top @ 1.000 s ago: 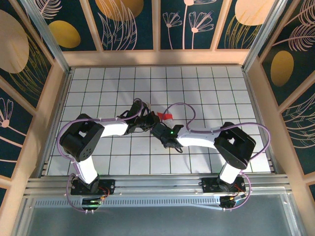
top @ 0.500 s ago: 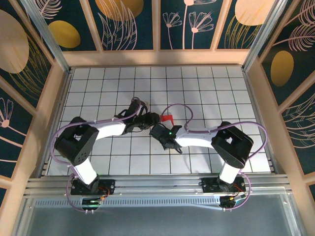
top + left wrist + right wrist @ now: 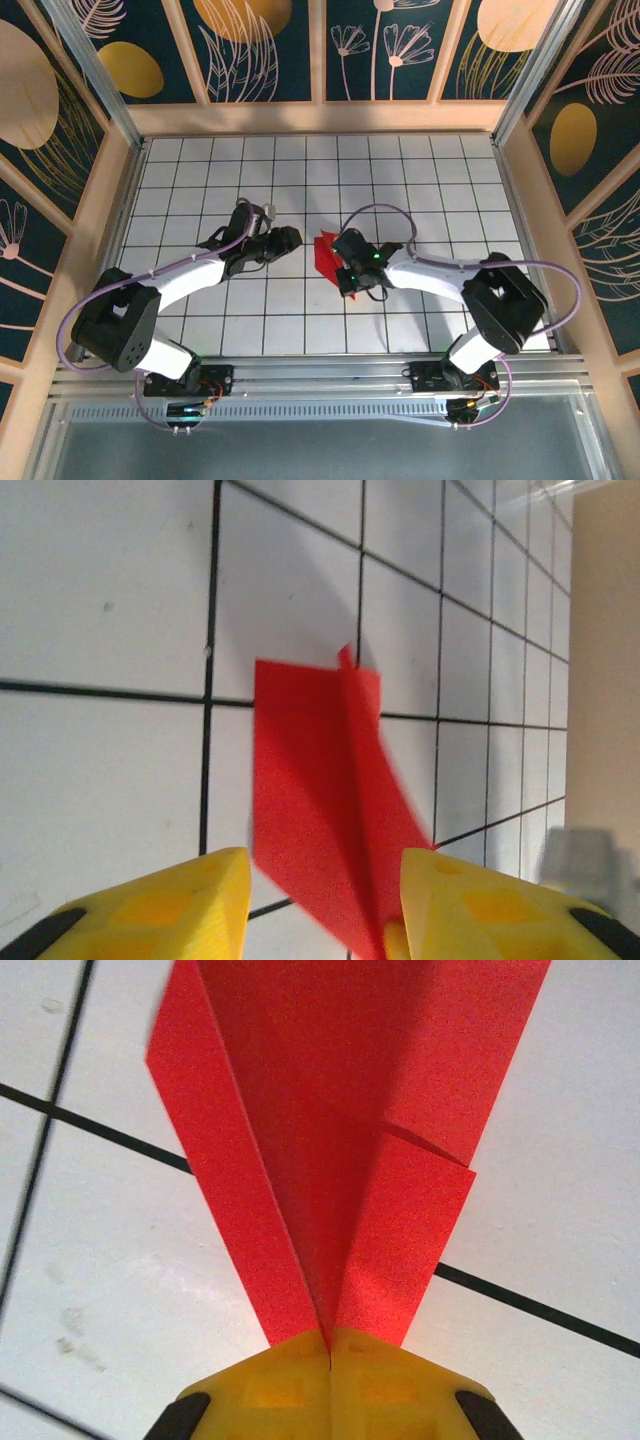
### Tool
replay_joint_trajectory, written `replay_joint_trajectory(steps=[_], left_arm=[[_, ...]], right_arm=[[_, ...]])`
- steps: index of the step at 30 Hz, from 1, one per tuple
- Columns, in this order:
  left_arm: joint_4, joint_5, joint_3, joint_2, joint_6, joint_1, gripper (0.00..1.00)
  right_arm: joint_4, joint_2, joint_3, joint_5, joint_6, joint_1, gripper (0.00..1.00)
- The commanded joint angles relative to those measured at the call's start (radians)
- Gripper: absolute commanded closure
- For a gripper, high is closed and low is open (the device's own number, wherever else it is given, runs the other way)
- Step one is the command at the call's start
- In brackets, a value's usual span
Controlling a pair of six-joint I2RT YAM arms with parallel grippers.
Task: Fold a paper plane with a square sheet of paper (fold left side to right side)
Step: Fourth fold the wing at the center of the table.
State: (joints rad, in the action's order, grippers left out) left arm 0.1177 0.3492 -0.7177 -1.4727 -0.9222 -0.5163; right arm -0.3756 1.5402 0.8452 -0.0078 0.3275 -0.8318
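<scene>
The square sheet of paper is folded into a narrow red paper plane (image 3: 324, 256) with a raised centre crease, lying near the middle of the white grid table (image 3: 450, 180). My right gripper (image 3: 330, 1345) is shut on the plane (image 3: 330, 1110) at its centre crease; from above this gripper (image 3: 340, 266) sits at the plane's right edge. My left gripper (image 3: 325, 910) stands open, its yellow fingers (image 3: 170, 905) either side of the plane's (image 3: 320, 780) near end, and the paper runs close along the right finger. From above, the left gripper (image 3: 289, 239) is just left of the plane.
Wooden walls and aluminium posts (image 3: 100, 80) ring the table. Purple cables (image 3: 385, 212) loop over both arms. The grid tiles stretch out behind the plane and to both sides.
My left gripper has opened, let go of the paper and drawn back to the left. The right gripper has shut on the crease, and more of the plane now shows.
</scene>
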Motion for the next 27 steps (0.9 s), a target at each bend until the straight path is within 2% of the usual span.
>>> replay_joint_trajectory(steps=[1,5,15,27], left_arm=[[0.005,0.061,0.030,-0.025,0.020,-0.005,0.59],[0.024,0.080,0.028,-0.057,0.016,-0.025,0.61],[0.036,0.087,-0.030,-0.123,0.008,-0.081,0.62],[0.059,0.083,-0.058,-0.188,-0.018,-0.128,0.62]], right_arm=[[0.064,-0.048,-0.051,-0.234,-0.076,0.066,1.00],[0.085,-0.054,-0.092,-0.330,-0.111,0.131,1.00],[0.195,-0.028,-0.155,-0.424,-0.121,0.178,1.00],[0.232,0.023,-0.179,-0.451,-0.128,0.189,1.00]])
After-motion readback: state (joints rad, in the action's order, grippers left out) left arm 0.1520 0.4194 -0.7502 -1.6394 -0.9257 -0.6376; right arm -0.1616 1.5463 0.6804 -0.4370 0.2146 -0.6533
